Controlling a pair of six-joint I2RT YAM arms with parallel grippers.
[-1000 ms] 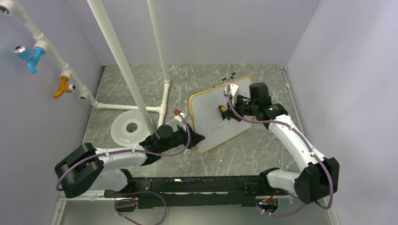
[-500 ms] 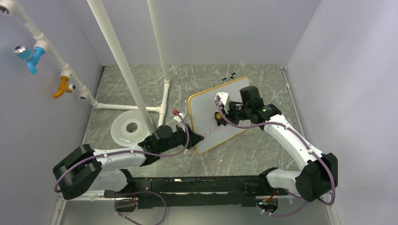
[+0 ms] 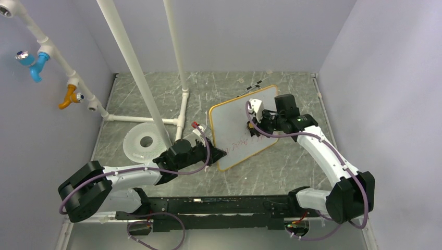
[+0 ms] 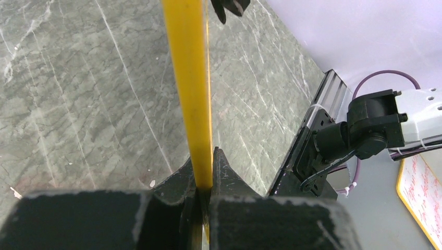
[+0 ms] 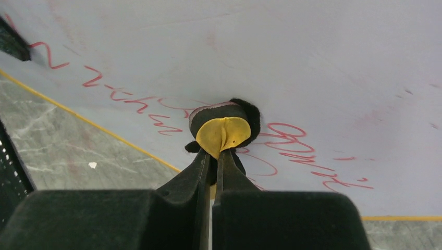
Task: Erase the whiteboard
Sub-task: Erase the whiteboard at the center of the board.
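The whiteboard, tilted up at mid-bench, is pinched at its frame by the left end effector and pressed by an eraser clamped in the right end effector, so heavy wiping could twist it loose.

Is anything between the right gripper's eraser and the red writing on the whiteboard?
Nothing visible. The right gripper holds its eraser against the whiteboard, right on the red writing. The left gripper only clamps the frame, off to one side.
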